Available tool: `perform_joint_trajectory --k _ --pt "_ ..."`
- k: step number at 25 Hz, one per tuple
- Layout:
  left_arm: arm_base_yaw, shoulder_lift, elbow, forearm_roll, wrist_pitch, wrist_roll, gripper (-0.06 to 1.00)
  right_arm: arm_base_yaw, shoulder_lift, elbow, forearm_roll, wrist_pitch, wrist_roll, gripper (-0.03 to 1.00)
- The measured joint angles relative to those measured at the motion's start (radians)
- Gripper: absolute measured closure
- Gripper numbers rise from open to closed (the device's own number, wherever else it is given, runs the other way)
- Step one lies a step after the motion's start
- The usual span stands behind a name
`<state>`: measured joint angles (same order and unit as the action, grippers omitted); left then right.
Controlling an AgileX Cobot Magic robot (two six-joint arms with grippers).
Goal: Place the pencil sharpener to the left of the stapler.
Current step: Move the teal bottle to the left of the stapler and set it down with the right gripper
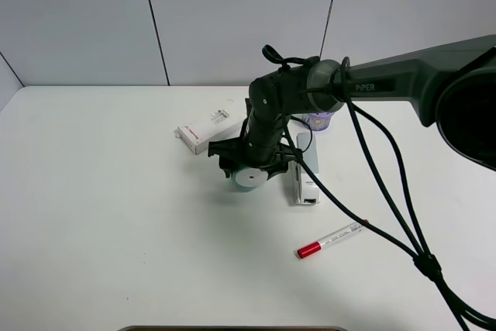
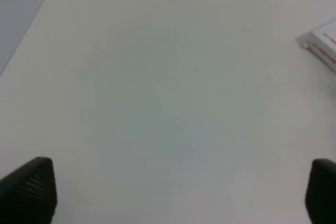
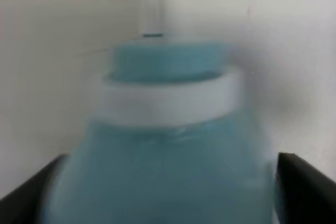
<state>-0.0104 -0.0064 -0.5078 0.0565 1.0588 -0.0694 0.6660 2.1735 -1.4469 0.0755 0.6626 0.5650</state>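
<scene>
Right claw (image 1: 249, 167): pinching the pencil sharpener (image 1: 248, 179). It grips the teal barrel from both sides, and the flat pale end face points toward the high camera. In the right wrist view the teal body fills the space between the two dark fingers (image 3: 304, 187). There is a white band around it, and a wide teal cap stands at its outer end. That view is blurred. The sharpener is low over the tabletop (image 1: 116, 215); I cannot tell whether it touches.

Just beside this claw, on its right in the high view: the stapler (image 1: 306, 184). It is light grey and white and lies flat, its long side running away from the camera. A narrow gap separates it from the sharpener, which sits on its left.

Near the claw, behind it and to the left: the white box (image 1: 208, 129), flat, with red print at one end.

Beyond the stapler's far end: the purple container (image 1: 318, 121), mostly hidden by the arm.

Well apart from the claw, on the camera side and to the right: a marker (image 1: 332, 240), white with a red cap, lying at a slant under the hanging cables.

Left claw (image 2: 176, 195): spread wide and holding nothing, with a fingertip in each lower corner of its wrist view. Bare tabletop lies below it and a corner of the white box far ahead. It does not appear in the high view.
</scene>
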Motion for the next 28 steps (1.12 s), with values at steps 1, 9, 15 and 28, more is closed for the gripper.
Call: perform_joint_trajectory --k 1,9,15,28 --pt "0.000 0.000 0.000 0.000 0.000 0.000 -0.01 0.001 0.000 -0.001 0.001 -0.001 -0.002 0.19" --pt "0.000 0.000 0.000 0.000 0.000 0.000 -0.01 0.003 0.000 -0.003 0.006 -0.001 -0.007 0.02" --pt "0.000 0.000 0.000 0.000 0.000 0.000 -0.01 0.003 0.000 -0.003 0.006 0.000 -0.010 -0.02" --pt "0.000 0.000 0.000 0.000 0.000 0.000 -0.01 0.003 -0.031 -0.003 -0.013 0.044 -0.010 -0.02"
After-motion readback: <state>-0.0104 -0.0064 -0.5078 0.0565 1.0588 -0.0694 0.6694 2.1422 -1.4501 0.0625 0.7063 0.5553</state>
